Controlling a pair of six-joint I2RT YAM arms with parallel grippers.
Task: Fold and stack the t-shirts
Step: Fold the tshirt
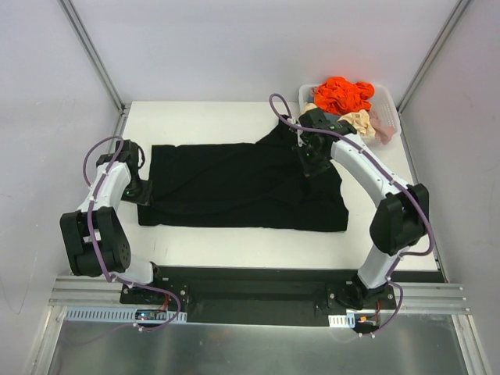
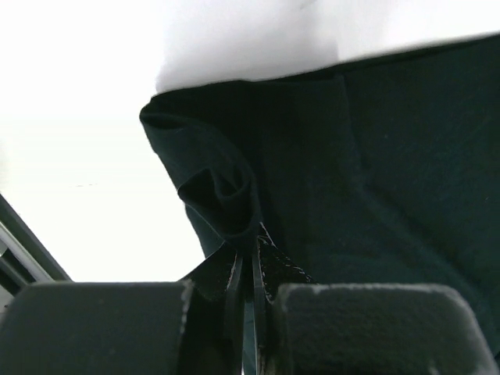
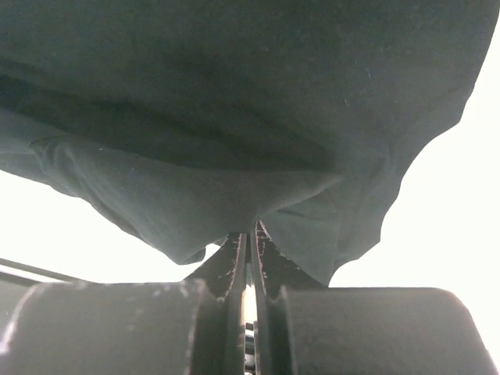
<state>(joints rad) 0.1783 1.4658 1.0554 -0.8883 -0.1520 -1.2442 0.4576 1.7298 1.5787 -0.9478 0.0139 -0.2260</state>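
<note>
**Both tools clamped on the black t-shirt**

Left tool (image 1: 141, 192): jaws closed, with a bunched fold of the black t-shirt (image 1: 242, 187) pinched between the fingertips. In the left wrist view the fabric gathers into a small roll just ahead of the left tool (image 2: 251, 251). From there the black t-shirt (image 2: 375, 180) spreads ahead and to its right over the white desk (image 1: 203, 117).

Right tool (image 1: 309, 169): jaws closed on the same garment. In the right wrist view the right tool (image 3: 250, 238) grips a lifted edge, and the black t-shirt (image 3: 234, 101) hangs directly ahead of and above the fingertips, filling most of the view.

Garment: lies mostly flat on the desk, stretched between the two tools, wrinkled and raised around the right tool.

Other items: behind and to the right of the right tool stands a white basket (image 1: 390, 119) holding an orange cloth (image 1: 342, 94) and a beige cloth (image 1: 359, 122).
</note>
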